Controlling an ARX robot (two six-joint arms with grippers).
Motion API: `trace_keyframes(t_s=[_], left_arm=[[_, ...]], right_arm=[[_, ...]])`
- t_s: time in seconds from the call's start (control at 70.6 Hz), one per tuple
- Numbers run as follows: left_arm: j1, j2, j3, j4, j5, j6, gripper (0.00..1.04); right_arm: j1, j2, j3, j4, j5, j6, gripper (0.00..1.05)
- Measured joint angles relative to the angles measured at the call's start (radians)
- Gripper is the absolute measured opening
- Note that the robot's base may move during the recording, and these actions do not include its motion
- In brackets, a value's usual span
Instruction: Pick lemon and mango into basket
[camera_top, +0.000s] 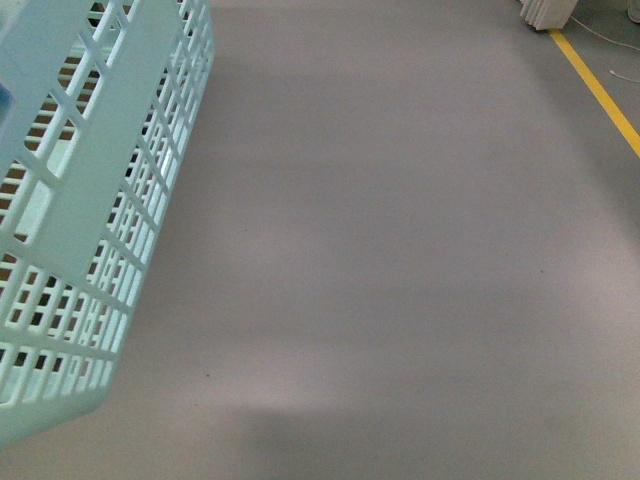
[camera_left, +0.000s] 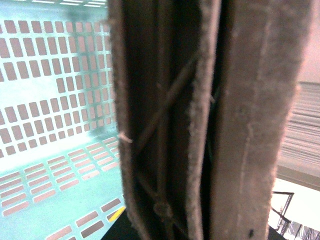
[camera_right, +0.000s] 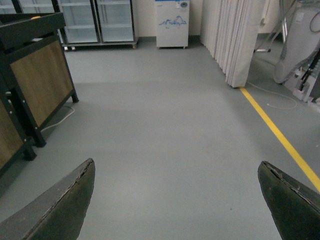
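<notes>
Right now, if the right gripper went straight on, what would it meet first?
Nothing near: ahead of the right gripper lies only bare grey floor; the wooden-panelled stand sits off its line. Far depth unclear.

Grey floor (camera_top: 400, 250), smooth and matt; 1 yellow line (camera_top: 598, 90) painted along its right side; a black-framed, wood-panelled cabinet (camera_right: 40, 80) stands on it

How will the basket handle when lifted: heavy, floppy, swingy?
Probably light: the basket has slotted walls, and what shows of its inside in the left wrist view is bare. Likely fairly stiff, given the moulded lattice. It may swing or tilt if carried by its handle.
</notes>
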Motion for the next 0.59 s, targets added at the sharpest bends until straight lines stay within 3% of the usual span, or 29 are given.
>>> trace_keyframes(t_s=[0.595], left_arm=[[0.0, 0.0, 0.0, 0.0, 0.0, 0.0, 0.16]], right_arm=[[0.0, 0.0, 0.0, 0.0, 0.001, 0.0, 0.96]])
